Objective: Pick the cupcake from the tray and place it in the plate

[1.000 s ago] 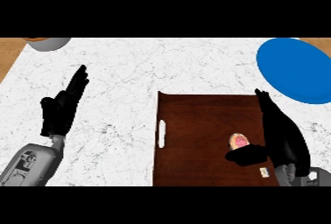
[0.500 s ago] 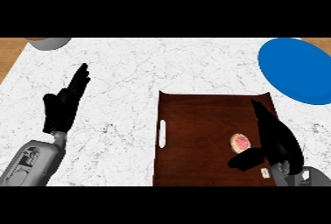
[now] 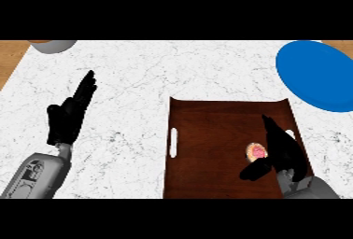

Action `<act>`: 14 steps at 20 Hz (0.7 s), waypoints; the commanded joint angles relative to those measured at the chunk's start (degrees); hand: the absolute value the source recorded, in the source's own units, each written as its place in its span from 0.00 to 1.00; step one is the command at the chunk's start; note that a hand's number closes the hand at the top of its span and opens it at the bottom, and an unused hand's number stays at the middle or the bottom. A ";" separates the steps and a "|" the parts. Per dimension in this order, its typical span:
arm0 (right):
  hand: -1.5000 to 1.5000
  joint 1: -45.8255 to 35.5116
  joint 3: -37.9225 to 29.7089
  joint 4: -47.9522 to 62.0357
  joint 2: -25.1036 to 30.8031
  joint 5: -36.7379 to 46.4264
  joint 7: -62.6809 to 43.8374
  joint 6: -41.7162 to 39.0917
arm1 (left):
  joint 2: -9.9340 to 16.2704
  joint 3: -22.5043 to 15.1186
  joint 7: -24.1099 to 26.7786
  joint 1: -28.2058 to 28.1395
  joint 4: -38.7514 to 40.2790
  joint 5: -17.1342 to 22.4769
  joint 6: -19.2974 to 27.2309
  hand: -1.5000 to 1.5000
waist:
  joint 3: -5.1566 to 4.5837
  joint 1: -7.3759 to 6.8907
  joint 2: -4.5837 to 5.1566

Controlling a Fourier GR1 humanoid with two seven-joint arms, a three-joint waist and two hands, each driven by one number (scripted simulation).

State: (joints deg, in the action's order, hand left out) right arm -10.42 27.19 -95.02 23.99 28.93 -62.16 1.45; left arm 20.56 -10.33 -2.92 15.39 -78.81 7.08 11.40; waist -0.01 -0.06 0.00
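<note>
A small cupcake (image 3: 257, 151) with pink frosting sits on the dark brown tray (image 3: 214, 140), toward its right side. My right hand (image 3: 284, 151) stands just right of the cupcake, fingers straight and pointing up the tray, thumb (image 3: 254, 170) reaching below the cupcake. The hand is open and hides part of the cupcake's right edge. A blue plate (image 3: 321, 74) lies at the upper right of the counter, partly cut by the view's edge. My left hand (image 3: 69, 114) rests open at the left, fingers up.
The tray has a white handle slot (image 3: 173, 142) on its left rim. A grey bowl (image 3: 52, 45) shows at the top left corner. White marble counter spreads between the left hand and the tray.
My right hand has slid left, in over the tray, staying beside the cupcake. The view has shifted slightly. The left hand has held still.
</note>
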 commanded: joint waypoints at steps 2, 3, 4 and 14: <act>0.00 1.75 -1.32 3.17 -3.12 2.42 -3.21 -0.51 | 1.69 3.13 -1.97 0.28 -1.58 0.36 -2.88 0.50 | 0.01 0.02 -0.03; 0.00 -0.08 -1.91 5.62 -5.04 3.20 -2.81 -0.84 | -1.15 1.47 -1.01 -1.66 -1.90 -1.45 -1.05 0.50 | 0.01 -0.09 -0.01; 0.00 3.45 -3.93 2.81 -2.00 1.49 -0.68 -2.03 | -2.06 1.86 -0.27 -0.94 0.29 -1.70 -1.04 0.50 | 0.00 0.22 -0.02; 1.00 5.03 -7.23 5.14 -4.66 11.37 7.06 -1.85 | -4.78 4.39 -4.10 0.43 -2.74 -6.24 -2.96 0.50 | 0.01 0.13 -0.03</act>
State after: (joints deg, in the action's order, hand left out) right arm -6.29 21.49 -91.43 20.77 37.11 -56.94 -0.31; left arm 17.16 -6.97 -4.82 14.76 -80.53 2.48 9.02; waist -0.06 0.07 -0.08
